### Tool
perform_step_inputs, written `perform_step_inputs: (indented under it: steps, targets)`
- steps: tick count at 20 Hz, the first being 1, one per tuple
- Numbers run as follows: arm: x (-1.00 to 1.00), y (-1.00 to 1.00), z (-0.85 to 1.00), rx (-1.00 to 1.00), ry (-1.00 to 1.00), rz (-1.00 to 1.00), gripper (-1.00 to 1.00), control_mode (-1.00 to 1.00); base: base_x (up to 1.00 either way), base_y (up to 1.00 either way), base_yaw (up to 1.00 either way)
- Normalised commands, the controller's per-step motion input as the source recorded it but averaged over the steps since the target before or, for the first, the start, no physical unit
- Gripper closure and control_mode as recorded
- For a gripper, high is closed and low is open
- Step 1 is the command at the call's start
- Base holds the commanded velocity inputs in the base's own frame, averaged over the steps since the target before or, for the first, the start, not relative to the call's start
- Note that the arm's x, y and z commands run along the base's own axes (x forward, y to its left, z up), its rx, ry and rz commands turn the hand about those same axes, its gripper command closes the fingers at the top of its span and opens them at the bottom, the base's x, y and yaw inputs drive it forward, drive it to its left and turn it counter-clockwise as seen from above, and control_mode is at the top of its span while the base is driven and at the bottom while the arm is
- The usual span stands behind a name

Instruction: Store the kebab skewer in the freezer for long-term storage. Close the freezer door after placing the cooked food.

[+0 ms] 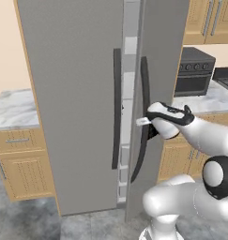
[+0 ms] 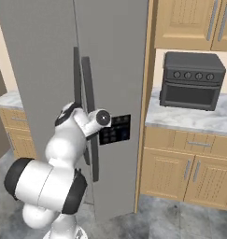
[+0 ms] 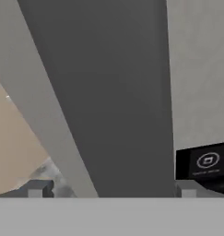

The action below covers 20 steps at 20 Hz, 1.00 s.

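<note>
kitchen, grey freezer [image 1: 73,93] ahead | freezer door [image 1: 157,70] slightly ajar, my gripper [image 1: 142,121] at its dark handle [image 1: 144,93], jaws fully apart around it, holding nothing | toaster oven [image 2: 192,79] on counter [image 2: 189,119] right of freezer | skewer: can't tell where

Tall matte-grey freezer [image 1: 73,103] – narrower rt freezer door [image 1: 160,70] slightly ajar, dark curved handle [image 1: 144,117], white shelves behind gap.

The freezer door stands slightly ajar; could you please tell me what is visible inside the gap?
Through the gap beside the freezer door, the left base view shows a narrow strip of white shelf edges. Anything stored deeper is covered by both doors.
</note>
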Motion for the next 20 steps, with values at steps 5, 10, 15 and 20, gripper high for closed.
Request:
perform_step_inputs:
  steps: [5, 10, 15, 20]
  targets:
    - [0.28, 0.48, 0.00, -0.13, 0.08, -0.18, -1.00, -1.00, 0.00, 0.00, 0.00]
    - [0.26, 0.12, 0.00, -0.01, 0.02, -0.08, -1.00, -1.00, 0.00, 0.00, 0.00]
    - [0.27, 0.09, 0.00, -0.08, 0.00, -0.15, -1.00, -1.00, 0.00, 0.00, 0.00]
    - [0.38, 0.06, 0.06, -0.20, 0.00, -0.24, -1.00, -1.00, 0.00, 0.00, 0.00]
